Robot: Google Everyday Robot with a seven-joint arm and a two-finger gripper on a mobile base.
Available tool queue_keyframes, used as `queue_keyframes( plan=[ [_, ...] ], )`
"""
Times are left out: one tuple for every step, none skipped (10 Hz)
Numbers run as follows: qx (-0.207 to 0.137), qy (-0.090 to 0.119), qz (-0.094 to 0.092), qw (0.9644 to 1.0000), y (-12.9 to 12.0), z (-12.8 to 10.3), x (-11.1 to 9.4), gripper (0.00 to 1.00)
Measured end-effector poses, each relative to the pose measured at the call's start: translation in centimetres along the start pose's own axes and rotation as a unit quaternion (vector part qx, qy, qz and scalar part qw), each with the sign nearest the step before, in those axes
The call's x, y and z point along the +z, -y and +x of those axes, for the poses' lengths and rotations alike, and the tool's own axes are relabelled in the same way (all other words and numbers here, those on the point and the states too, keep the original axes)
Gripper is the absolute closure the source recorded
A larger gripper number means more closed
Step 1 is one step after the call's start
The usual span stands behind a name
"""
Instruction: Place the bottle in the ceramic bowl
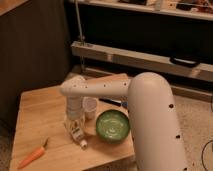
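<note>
Green glaze marks the ceramic bowl (112,125), and I take it as my landmark for the single camera view. It sits on the wooden table (45,115) near the table's front edge. Its inside shows a faint pale pattern and holds nothing.

My gripper (75,125) hangs just beside the bowl, on its left as the camera sees it. It points straight down at the table from the end of my white arm (150,115). The arm rises in front of the bowl's right side and reaches across above it. The gripper is right at the bottle (77,133). I cannot tell whether it stands wide, narrow or clamped on the bottle.

The bottle is outside the bowl, to its left and close to its rim without touching it. It lies slanted on the wood under my gripper. Its narrow white cap (83,143) points toward the front edge of the table and slightly toward the bowl.

A small white cup (90,106) stands upright behind the bowl's left side, close to it and to my wrist. A thin dark object (112,102) lies on the table just behind the bowl; what it is I cannot tell. An orange carrot (31,157) lies well apart from the bowl, far to its left near the table's front corner. Beyond the bowl and past the table's back edge runs a long metal rail (145,60) against dark shelving.
</note>
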Motion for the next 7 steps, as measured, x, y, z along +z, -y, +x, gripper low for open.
queue_keyframes(
  plan=[
    [0.003, 0.002, -0.001, 1.0, -0.1, -0.04, 0.08, 0.25],
    [0.005, 0.005, -0.002, 1.0, -0.17, -0.08, 0.26, 0.25],
    [0.006, 0.007, -0.003, 1.0, 0.01, -0.06, 0.33, 0.25],
    [0.01, 0.01, -0.005, 0.9999, -0.07, -0.08, 0.38, 0.25],
    [0.012, 0.011, -0.007, 0.9998, -0.12, -0.14, 0.44, 0.25],
    [0.01, 0.011, -0.009, 0.9998, 0.01, -0.13, 0.36, 0.25],
    [0.011, 0.011, -0.009, 0.9998, -0.02, -0.12, 0.32, 0.25]
  ],
)
